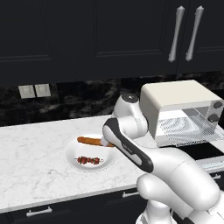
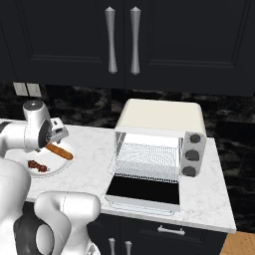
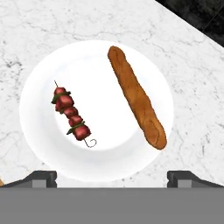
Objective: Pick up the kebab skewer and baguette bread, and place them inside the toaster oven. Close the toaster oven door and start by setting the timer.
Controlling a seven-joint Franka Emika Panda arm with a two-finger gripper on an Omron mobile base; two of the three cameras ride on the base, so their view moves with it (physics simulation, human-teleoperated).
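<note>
Dark red chunks on the kebab skewer [image 3: 71,117] lie left of middle in my hand view, on the white plate [image 3: 39,144], its stick running from upper left to lower right. The baguette bread [image 3: 136,103] lies beside it on the right, slanting the same way. My gripper [image 3: 111,177] hangs above both with its jaws wide and empty, so I think I go down toward the left.

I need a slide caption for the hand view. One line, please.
Open gripper above a white plate holding a kebab skewer and a baguette, apart.
</note>
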